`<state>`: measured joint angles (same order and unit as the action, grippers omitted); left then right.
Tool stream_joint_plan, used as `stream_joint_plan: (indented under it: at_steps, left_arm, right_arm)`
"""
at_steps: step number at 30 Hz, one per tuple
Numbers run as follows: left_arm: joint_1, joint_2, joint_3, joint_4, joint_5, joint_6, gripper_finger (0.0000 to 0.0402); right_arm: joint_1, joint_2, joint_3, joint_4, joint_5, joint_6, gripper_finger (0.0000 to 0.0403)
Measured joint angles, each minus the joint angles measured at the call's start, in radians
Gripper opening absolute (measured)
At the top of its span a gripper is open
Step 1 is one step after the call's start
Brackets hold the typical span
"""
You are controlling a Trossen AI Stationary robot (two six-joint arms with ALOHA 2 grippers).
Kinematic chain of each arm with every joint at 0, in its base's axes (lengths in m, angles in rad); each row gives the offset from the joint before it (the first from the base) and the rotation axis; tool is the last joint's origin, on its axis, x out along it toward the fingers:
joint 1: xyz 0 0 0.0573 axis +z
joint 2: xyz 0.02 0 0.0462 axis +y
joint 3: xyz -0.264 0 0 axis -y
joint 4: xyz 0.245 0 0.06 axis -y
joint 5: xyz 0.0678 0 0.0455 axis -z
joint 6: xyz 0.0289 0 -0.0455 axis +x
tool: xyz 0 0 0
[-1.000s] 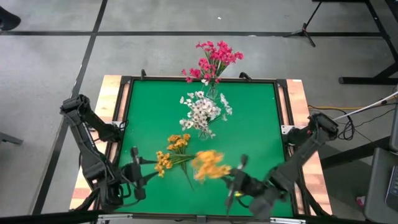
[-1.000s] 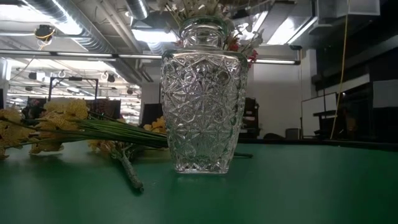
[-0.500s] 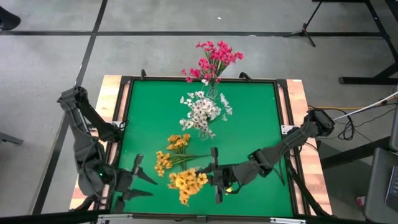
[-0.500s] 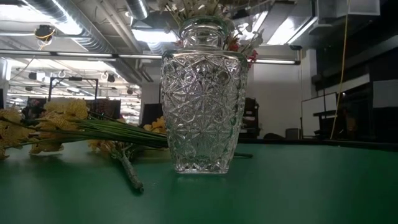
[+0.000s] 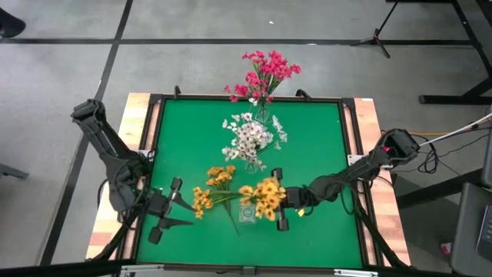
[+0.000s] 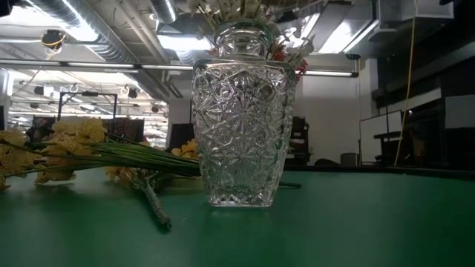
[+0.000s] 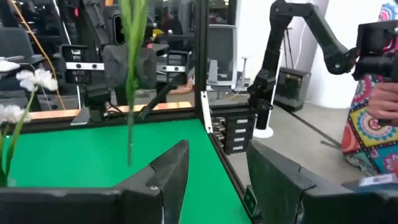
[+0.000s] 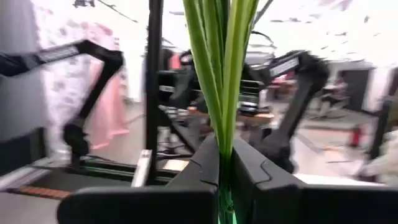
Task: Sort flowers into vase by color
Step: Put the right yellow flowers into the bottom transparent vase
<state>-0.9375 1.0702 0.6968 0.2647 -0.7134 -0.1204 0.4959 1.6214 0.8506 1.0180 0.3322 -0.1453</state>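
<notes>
Above green table (image 5: 323,146), right gripper (image 5: 281,209) clamps yellow flowers' (image 5: 261,198) stems well below their blossoms; left gripper (image 5: 171,211) gapes empty.

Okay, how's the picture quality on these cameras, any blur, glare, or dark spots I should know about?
High view: evenly lit and sharp. Low view: backlit by bright ceiling lights, so the glass vase and yellow flowers look dim. Right wrist view: background blown out and smeared; the green stems are soft. Left wrist view: slightly soft, no glare.

place: robotics lab | evidence: exposed ceiling ducts (image 6: 96,30), spare robot arm (image 7: 298,43), office chair (image 7: 224,53)
</notes>
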Motion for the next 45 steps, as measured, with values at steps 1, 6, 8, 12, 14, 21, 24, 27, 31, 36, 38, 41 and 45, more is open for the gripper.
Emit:
stream_joint_plan:
  at_steps: [1, 6, 8, 12, 14, 21, 24, 27, 31, 36, 38, 41, 45]
  left_arm:
    - [0.004, 0.0, -0.015, 0.019, 0.001, 0.0, 0.0159]
    - [0.003, 0.0, -0.062, 0.044, 0.003, -0.03, 0.0159]
    - [0.003, 0.0, -0.09, 0.09, 0.008, -0.033, 0.0159]
    - [0.005, 0.0, -0.136, 0.184, 0.045, -0.034, 0.0159]
    - [0.009, 0.0, -0.155, 0.212, 0.043, -0.034, 0.0159]
    - [0.016, 0.0, -0.167, 0.248, 0.043, -0.034, 0.0159]
    - [0.016, 0.0, -0.167, 0.247, 0.043, -0.035, 0.0159]
    - [0.016, 0.0, -0.167, 0.247, 0.043, -0.036, 0.0159]
    - [0.016, 0.0, -0.167, 0.247, 0.043, -0.038, 0.0159]
    - [0.022, 0.0, -0.167, 0.246, 0.043, -0.038, 0.0159]
    - [0.027, 0.0, -0.167, 0.246, 0.043, -0.04, 0.0159]
    - [0.034, 0.0, -0.167, 0.245, 0.043, -0.043, 0.0159]
    - [0.037, 0.0, -0.167, 0.244, 0.043, -0.039, 0.0159]
  right_arm:
    - [-0.007, 0.001, 0.0, -0.005, -0.026, 0.018, 0.0011]
    - [-0.013, 0.001, 0.0, -0.016, -0.062, 0.089, 0.0011]
    - [-0.012, 0.01, 0.001, -0.019, -0.074, 0.114, 0.0011]
    - [-0.012, 0.039, 0.001, -0.014, -0.094, 0.161, 0.0011]
    - [-0.012, 0.057, 0.001, 0.0, -0.095, 0.165, 0.0011]
    - [-0.012, 0.073, 0.001, -0.023, -0.085, 0.179, 0.0011]
    - [-0.012, 0.074, 0.001, -0.043, -0.079, 0.189, 0.0011]
    - [-0.019, 0.079, 0.001, -0.057, -0.066, 0.199, 0.0011]
    - [-0.032, 0.111, 0.001, -0.056, -0.063, 0.234, 0.0012]
    - [-0.047, 0.13, 0.001, -0.065, -0.068, 0.277, 0.0015]
    - [-0.055, 0.13, 0.001, -0.086, -0.07, 0.298, 0.002]
    - [-0.059, 0.13, 0.001, -0.12, -0.071, 0.325, 0.003]
    - [-0.059, 0.13, 0.001, -0.152, -0.082, 0.334, 0.0038]
